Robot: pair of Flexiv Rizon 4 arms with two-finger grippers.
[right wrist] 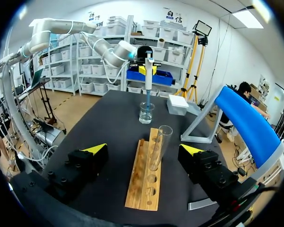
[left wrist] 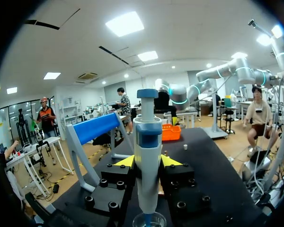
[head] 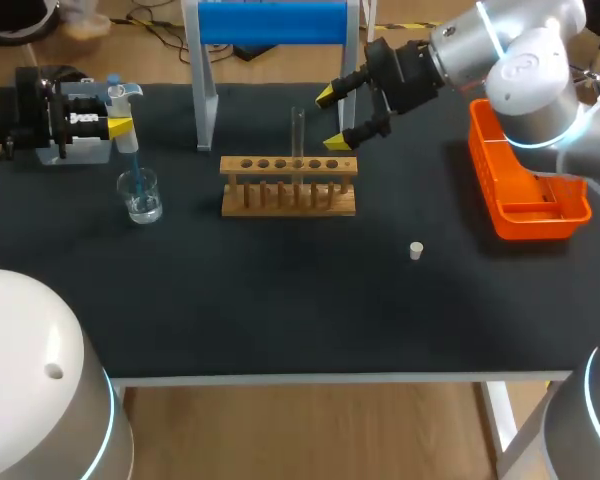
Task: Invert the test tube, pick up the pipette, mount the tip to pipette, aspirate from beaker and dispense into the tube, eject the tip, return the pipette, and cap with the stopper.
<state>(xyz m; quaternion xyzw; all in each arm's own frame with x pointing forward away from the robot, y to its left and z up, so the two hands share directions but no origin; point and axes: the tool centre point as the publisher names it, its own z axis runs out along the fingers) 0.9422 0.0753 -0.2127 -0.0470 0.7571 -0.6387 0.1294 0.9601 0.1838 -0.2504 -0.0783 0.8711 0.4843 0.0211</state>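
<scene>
My left gripper is shut on the white and blue pipette, held upright at the table's left. Its blue tip dips into the glass beaker. In the left wrist view the pipette stands between the yellow fingertips, over the beaker. The clear test tube stands mouth up in the wooden rack. My right gripper is open just right of the tube; the tube lies ahead between its wide-apart fingers, untouched. The white stopper lies on the mat.
A blue-topped pipette stand rises at the back behind the rack. An orange bin sits at the right edge. A white box rests beyond the rack, near the beaker.
</scene>
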